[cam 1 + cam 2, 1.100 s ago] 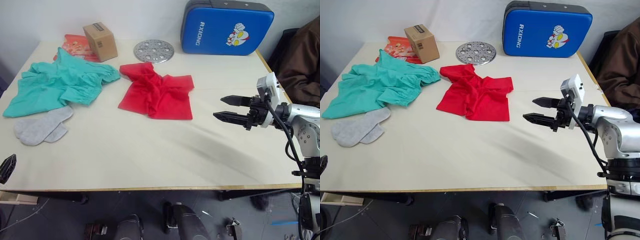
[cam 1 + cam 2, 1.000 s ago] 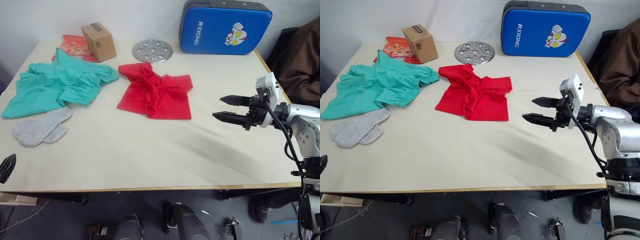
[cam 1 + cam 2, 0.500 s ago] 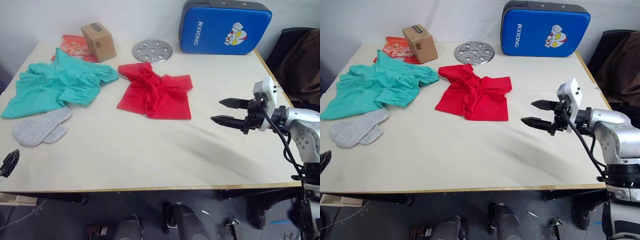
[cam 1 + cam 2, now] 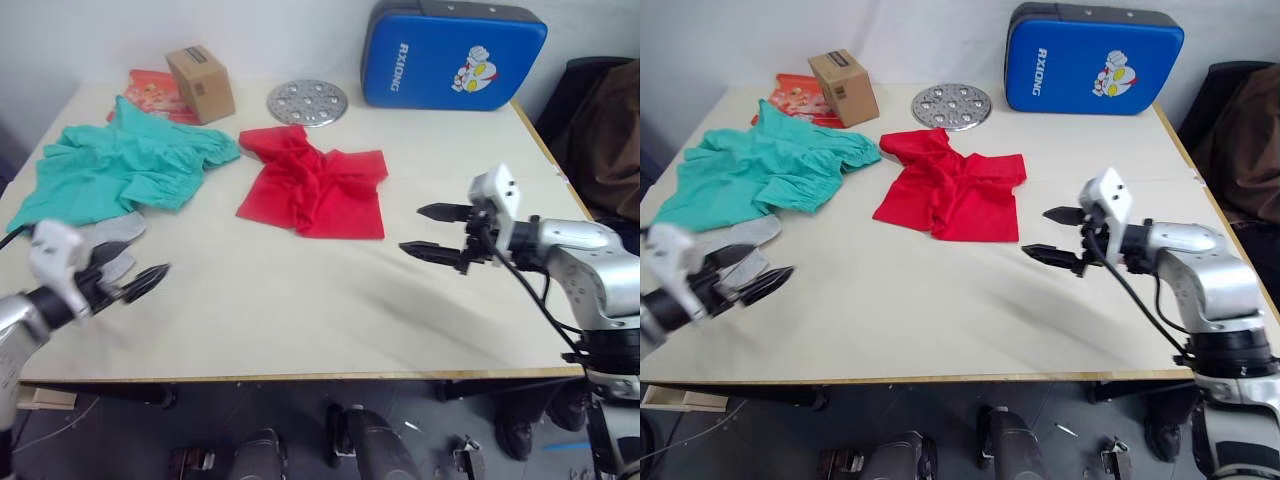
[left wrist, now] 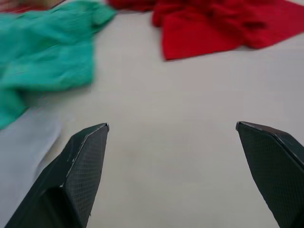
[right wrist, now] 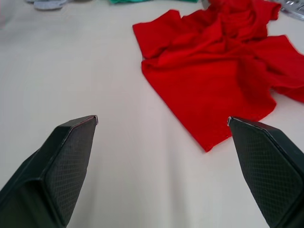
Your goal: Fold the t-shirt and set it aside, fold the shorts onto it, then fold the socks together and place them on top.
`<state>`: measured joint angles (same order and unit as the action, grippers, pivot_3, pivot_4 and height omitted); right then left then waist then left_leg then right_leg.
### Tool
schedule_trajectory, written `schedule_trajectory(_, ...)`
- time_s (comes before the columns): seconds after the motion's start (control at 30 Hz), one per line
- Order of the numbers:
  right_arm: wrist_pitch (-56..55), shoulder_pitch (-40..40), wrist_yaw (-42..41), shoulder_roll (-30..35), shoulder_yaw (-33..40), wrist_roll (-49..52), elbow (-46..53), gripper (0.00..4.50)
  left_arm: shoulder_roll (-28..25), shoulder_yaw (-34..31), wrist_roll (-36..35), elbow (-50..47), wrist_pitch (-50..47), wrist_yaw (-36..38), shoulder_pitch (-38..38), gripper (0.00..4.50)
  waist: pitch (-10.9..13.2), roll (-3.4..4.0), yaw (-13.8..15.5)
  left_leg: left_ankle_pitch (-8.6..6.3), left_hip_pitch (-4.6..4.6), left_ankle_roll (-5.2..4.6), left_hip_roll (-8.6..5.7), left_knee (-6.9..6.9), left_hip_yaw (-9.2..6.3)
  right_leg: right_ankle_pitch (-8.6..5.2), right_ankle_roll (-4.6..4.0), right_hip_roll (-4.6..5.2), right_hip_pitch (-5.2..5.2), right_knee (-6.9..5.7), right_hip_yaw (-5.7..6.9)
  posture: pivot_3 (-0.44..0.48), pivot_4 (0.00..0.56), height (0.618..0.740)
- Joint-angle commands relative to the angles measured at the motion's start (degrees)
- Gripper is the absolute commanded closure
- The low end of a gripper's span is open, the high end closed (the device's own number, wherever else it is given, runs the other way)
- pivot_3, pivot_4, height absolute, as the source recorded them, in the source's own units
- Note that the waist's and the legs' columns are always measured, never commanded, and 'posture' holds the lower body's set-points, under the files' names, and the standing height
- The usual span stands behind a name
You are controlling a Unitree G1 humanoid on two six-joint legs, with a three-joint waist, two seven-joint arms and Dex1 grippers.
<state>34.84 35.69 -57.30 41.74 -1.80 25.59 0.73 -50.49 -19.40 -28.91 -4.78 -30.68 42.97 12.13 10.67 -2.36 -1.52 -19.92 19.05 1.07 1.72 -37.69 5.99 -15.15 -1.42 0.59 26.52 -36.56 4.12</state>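
Worktop (image 4: 300,320): a pale cream surface carrying 3 garments, all still unfolded, with both arms reaching in from its near corners.

Shorts (image 4: 120,165): teal, spread loosely at the far left, one edge just beside the t-shirt's sleeve.

T-shirt (image 4: 315,185): bright red, rumpled near the centre, a sleeve bunched toward the far edge. Judged the first item to fold, it lies between the 2 grippers.

Socks (image 4: 745,245): light grey, at the near-left below the shorts, partly hidden behind the left arm.

Right gripper (image 4: 428,232): hovers over bare worktop near the t-shirt's right hem, fingers spread wide and empty; the right wrist view looks straight at the red cloth.

Left gripper (image 4: 748,272): low at the near-left edge in front of the socks, fingers (image 5: 83,164) wide apart and holding nothing.

Step in hand: reaching for the t-shirt, as it appears. To do it well, each gripper should likely take 1 corner of the near hem, pinch a single layer, and pull the cloth flat before any fold, since creases would carry through.

Risk: the left gripper may snag the socks or shorts on its way across.
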Motion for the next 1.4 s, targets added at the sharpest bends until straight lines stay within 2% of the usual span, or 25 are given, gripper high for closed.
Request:
schedule_trajectory(0.03, -2.6, 4.0, 2.0, -2.6, -3.2, -4.7, -3.3, 0.02, 0.3, 10.9, 6.7, 10.9, 3.6, 5.3, 13.7, 0.00, 0.0, 0.01, -0.2, 0.03, 0.00, 0.04, 0.01, -0.02, 0.01, 0.00, 0.00, -0.01, 0.01, -0.04, 0.00, 0.000, 0.150, 0.740)
schedule_trajectory(0.2, -6.6, 8.7, 3.1, -6.8, -8.8, -11.7, -11.8, 0.02, 7.0, 23.2, 17.1, 32.6, 12.5, 10.4, 33.1, 0.00, 0.0, 0.03, -0.2, 0.08, 0.06, 0.13, 0.07, -0.17, 0.14, 0.01, -0.02, -0.03, 0.14, -0.35, 0.11, 0.000, 0.150, 0.740)
schedule_trajectory(0.37, -10.2, 14.7, 7.0, -13.0, -10.4, -16.7, -23.4, 0.02, 14.7, 26.9, 23.0, 53.1, 20.5, 10.9, 46.2, 0.00, 0.0, 0.03, -0.2, 0.08, 0.13, 0.13, 0.08, -0.43, 0.26, 0.02, -0.03, 0.01, 0.22, -0.53, 0.09, 0.000, 0.150, 0.740)
schedule_trajectory(0.57, -13.8, 18.9, 9.2, -17.6, -11.1, -20.9, -33.9, 0.02, 21.6, 29.0, 28.9, 67.6, 27.3, 10.7, 53.8, 0.00, 0.0, 0.03, -0.2, 0.08, 0.28, 0.14, 0.06, -0.50, 0.46, 0.02, -0.04, 0.08, 0.59, -0.90, -0.03, 0.000, 0.150, 0.740)
schedule_trajectory(0.7, -14.9, 19.5, 9.8, -18.8, -11.3, -23.2, -37.6, 0.02, 23.4, 30.1, 32.6, 73.2, 28.8, 8.1, 55.6, 0.00, 0.0, 0.03, -0.5, 0.09, 0.33, 0.16, 0.02, -0.51, 0.88, 0.02, -0.04, 0.07, 0.96, -1.22, -0.42, 0.000, 0.150, 0.740)
schedule_trajectory(0.8, -14.6, 19.8, 10.5, -18.8, -12.0, -25.5, -40.9, 0.59, 24.6, 29.9, 34.5, 76.5, 28.7, 5.0, 56.4, 0.57, 0.0, 0.03, -0.5, 0.13, 0.24, 0.22, 0.02, -0.54, 0.95, 0.02, -0.05, 0.06, 0.98, -1.29, -0.49, 0.000, 0.150, 0.740)
schedule_trajectory(1.17, -14.3, 19.1, 12.1, -17.8, -11.0, -27.9, -42.1, 4.33, 26.0, 28.1, 36.8, 80.1, 28.5, -0.5, 57.3, 4.13, 0.0, 0.02, -0.4, 0.13, 0.15, 0.25, 0.01, -0.90, 0.99, 0.05, -0.11, 0.09, 0.90, -1.38, -0.59, 0.000, 0.150, 0.740)
schedule_trajectory(1.2, -14.2, 18.9, 12.1, -17.6, -10.8, -27.9, -41.8, 4.50, 26.0, 27.9, 36.9, 80.2, 28.5, -0.7, 57.3, 4.44, 0.0, 0.02, -0.4, 0.13, 0.15, 0.25, 0.01, -0.90, 0.99, 0.05, -0.11, 0.09, 0.90, -1.38, -0.59, 0.000, 0.150, 0.740)
schedule_trajectory(1.4, -12.7, 16.2, 11.2, -15.0, -9.6, -27.2, -36.1, 4.50, 25.7, 27.2, 37.4, 80.3, 29.0, 0.2, 57.2, 4.48, 0.0, 0.01, -0.2, 0.13, 0.16, 0.26, 0.01, -0.91, 0.99, 0.05, -0.11, 0.09, 0.90, -1.38, -0.58, 0.000, 0.150, 0.740)
